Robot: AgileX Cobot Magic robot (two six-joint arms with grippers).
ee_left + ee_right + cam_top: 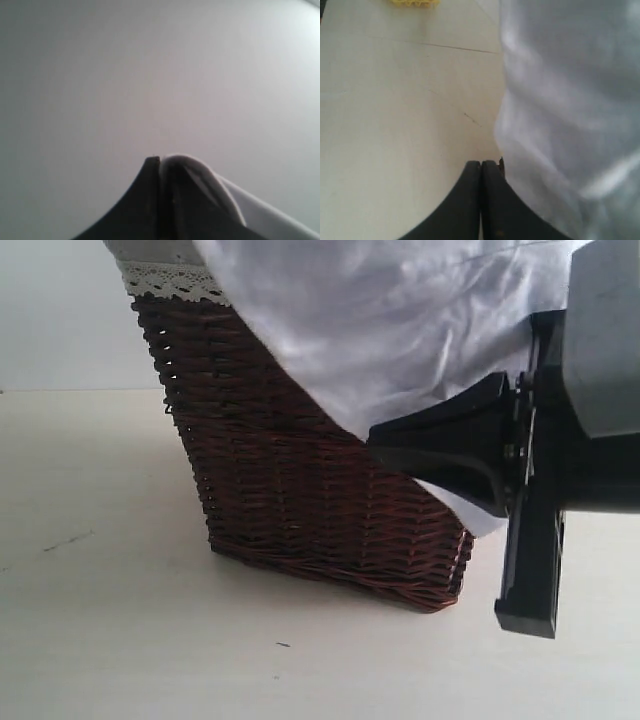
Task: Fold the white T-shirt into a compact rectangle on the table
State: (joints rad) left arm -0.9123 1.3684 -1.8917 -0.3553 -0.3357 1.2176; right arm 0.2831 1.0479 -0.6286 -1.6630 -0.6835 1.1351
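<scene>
The white T-shirt (400, 320) hangs from above, draped down over the front of the brown wicker basket (290, 490). In the left wrist view my left gripper (160, 159) is shut, with a fold of the white T-shirt (210, 177) pinched at the jaw line and wrapped over one finger. My right gripper (375, 445) is close to the exterior camera, pointing left beside the shirt's lower edge. Its jaws (481, 163) are pressed together with nothing between them, and the shirt (570, 110) hangs right beside them above the table (395, 125).
The basket stands on the pale table (120, 630) and has a lace-trimmed lining (170, 282) at its rim. A yellow object (412, 3) lies at the far edge of the right wrist view. Small dark specks mark the table surface.
</scene>
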